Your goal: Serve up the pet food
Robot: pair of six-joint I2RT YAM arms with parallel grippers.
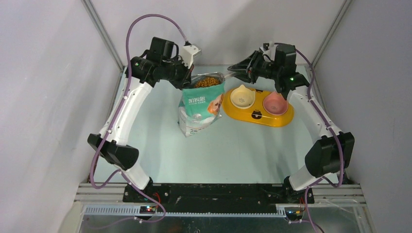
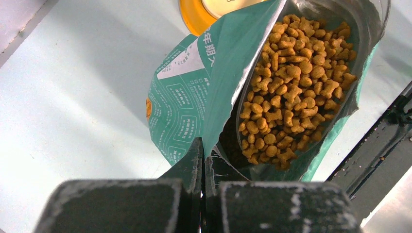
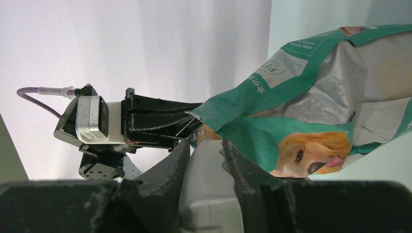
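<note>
The left tool (image 2: 202, 156) is shut tight, and the thin top edge of the bag (image 2: 189, 102) is pinched between its two fingers. The mouth of the bag is held wide open by this grip. In the left wrist view, the pet food (image 2: 291, 87) is seen at 1 o'clock from the tool. It is a heap of small brown bits lying in a scoop, at the mouth of the bag.

The right tool (image 3: 205, 145) is partly closed, and the pale plastic scoop (image 3: 209, 194) is gripped between its fingers. In the right wrist view, the bag is seen just past the fingertips at 2 o'clock, with a golden dog printed on its side. The left tool is seen at 10 o'clock, clamped on the bag's edge.

In the top view, the bag is stood on the bench (image 1: 218, 150), a little toward 12 o'clock from the middle. The left tool is placed at 10 o'clock of the bag's mouth, and the right tool at 2 o'clock of it. The scoop touches the pet food.

A yellow feeder (image 1: 243, 113) is set just beside the bag at 3 o'clock. Two bowls are fitted in it. The cream bowl (image 1: 242, 97) is placed nearer the bag, and the pink bowl (image 1: 275, 103) is placed on the far side.
</note>
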